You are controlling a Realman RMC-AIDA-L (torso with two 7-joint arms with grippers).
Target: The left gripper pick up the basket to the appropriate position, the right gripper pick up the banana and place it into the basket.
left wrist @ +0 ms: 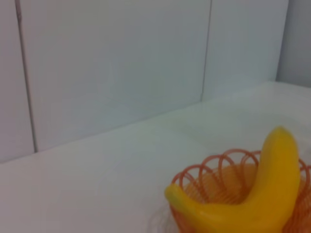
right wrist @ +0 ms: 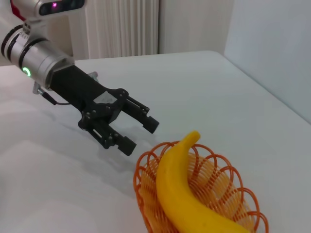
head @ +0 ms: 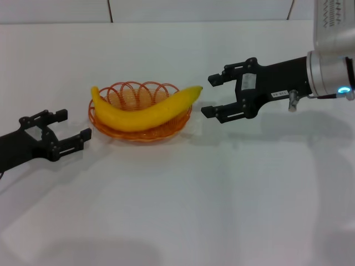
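Note:
The orange wire basket (head: 166, 128) stands on the white table left of centre. The yellow banana (head: 144, 111) lies across it, with both ends sticking out over the rim. My left gripper (head: 76, 124) is open and empty, low over the table just left of the basket. My right gripper (head: 207, 95) is open and empty, just right of the banana's tip and apart from it. The left wrist view shows the banana (left wrist: 262, 194) in the basket (left wrist: 214, 170). The right wrist view shows the banana (right wrist: 180, 189), the basket (right wrist: 223, 184) and the left gripper (right wrist: 141, 137) beyond them.
The white table (head: 183, 210) stretches in front of the basket. A pale panelled wall (head: 194, 8) runs along the far edge. The white body of the right arm (head: 333, 61) is at the upper right.

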